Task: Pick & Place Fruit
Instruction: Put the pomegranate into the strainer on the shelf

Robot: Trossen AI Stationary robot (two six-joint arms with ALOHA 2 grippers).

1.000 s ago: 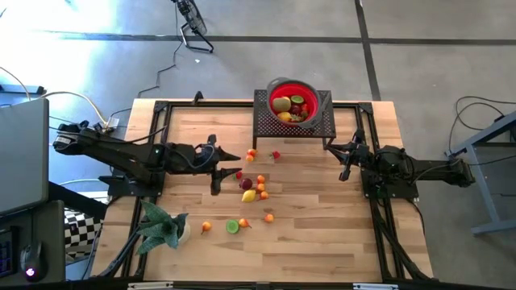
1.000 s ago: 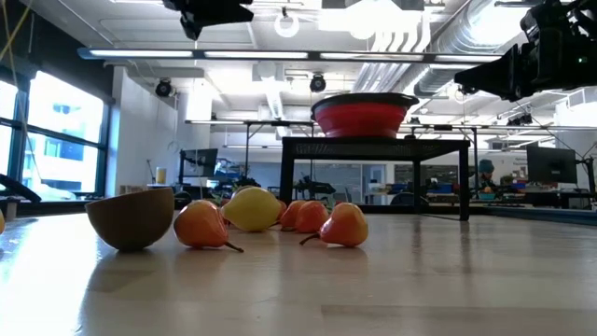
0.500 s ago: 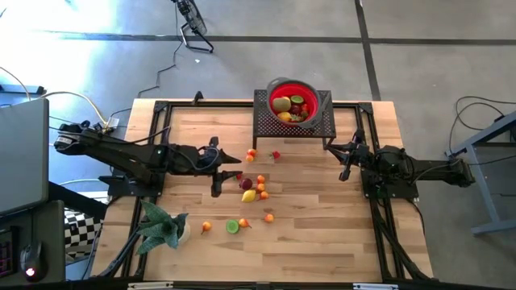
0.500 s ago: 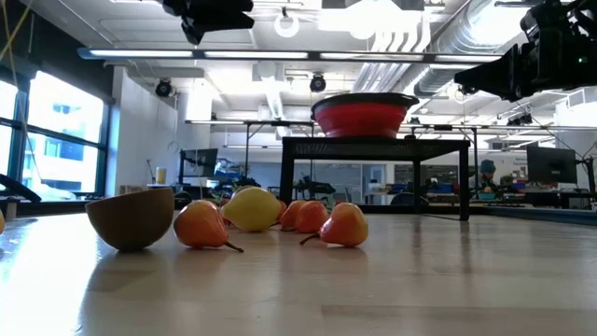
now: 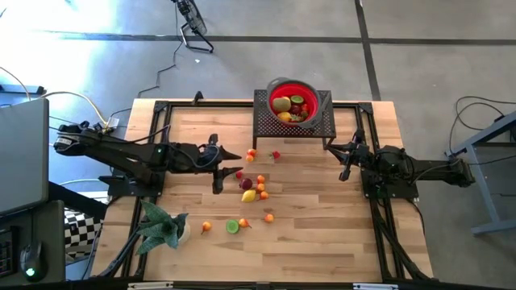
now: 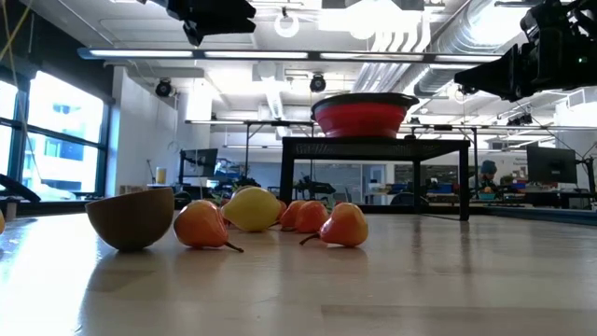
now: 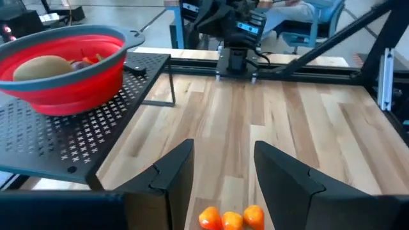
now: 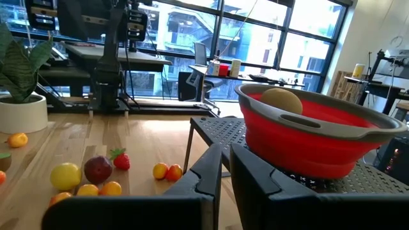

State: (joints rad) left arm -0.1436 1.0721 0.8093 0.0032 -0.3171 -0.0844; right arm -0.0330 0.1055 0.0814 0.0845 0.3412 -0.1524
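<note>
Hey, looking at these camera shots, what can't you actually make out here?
- Bowl contents, low view: hidden by its wall.
- Small fruit beside the lemon, high view: too small to name.
- Orange fruit, left wrist view: cut off by the picture's edge.

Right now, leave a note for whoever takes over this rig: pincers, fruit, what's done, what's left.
Left pincer: open, empty, raised over the loose fruit at table centre.
Right pincer: shut, empty, parked at the right side beside the black mesh stand.
Done: several fruits already lie in the red bowl on that stand.
Left: about a dozen pieces on the table, among them a lemon, a dark-red plum, a strawberry, a kiwi half and small orange fruits.
</note>
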